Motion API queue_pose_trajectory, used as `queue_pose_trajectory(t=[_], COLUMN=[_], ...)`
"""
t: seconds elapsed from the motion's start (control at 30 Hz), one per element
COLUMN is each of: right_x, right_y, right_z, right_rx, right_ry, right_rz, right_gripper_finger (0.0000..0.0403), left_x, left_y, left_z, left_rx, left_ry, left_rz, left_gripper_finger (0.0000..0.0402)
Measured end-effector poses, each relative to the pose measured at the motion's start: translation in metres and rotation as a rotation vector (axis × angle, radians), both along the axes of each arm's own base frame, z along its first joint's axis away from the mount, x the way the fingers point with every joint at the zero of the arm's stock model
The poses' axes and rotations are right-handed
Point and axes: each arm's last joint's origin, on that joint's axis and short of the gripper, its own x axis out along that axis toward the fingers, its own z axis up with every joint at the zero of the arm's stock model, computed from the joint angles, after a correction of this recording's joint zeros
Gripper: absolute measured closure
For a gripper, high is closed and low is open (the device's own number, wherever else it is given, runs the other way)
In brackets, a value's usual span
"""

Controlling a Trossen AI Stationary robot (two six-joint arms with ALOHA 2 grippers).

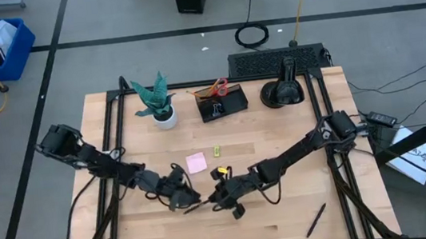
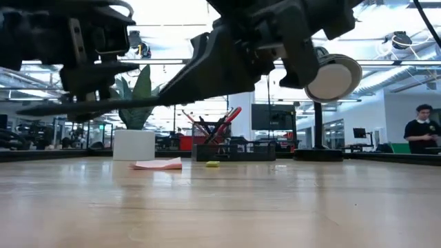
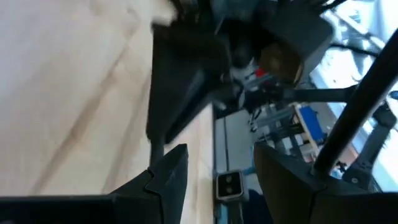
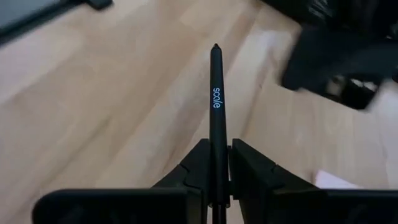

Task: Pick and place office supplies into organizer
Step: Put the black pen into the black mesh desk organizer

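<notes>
Right hand [image 4: 216, 171] grips a black pen [image 4: 216, 106] (left hand [image 1: 182, 197] close by).

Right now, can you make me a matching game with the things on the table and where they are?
Things:
1. black pen with writing
2. red-handled scissors
3. pink sticky-note pad
4. other black pen

Places:
A. lying flat on the wood, mid-table
B. standing in the organizer
C. pinched in the right hand
D. lying alone near the table's front right corner

Pairs: 1-C, 2-B, 3-A, 4-D
</notes>
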Motion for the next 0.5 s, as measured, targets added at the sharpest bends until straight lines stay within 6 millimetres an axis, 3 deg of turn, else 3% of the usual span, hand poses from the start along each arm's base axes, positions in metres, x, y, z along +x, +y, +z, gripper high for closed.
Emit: queue_pose_trajectory(t=[0.2,0.5], right_x=[0.001,0.0], right_y=[-0.003,-0.002], right_z=[0.0,-0.001], right_rx=[-0.001,-0.005], right_ry=[0.005,0.017], right_rz=[-0.004,-0.003], right_gripper_finger=[0.036,0.0359], left_x=[-0.004,-0.011], left_y=[-0.001,-0.012], left_z=[-0.014,-0.018], left_rx=[-0.022,-0.033], left_ry=[0.18,0.235], left_rz=[0.069,0.053], left_gripper_finger=[0.0215,0.0215])
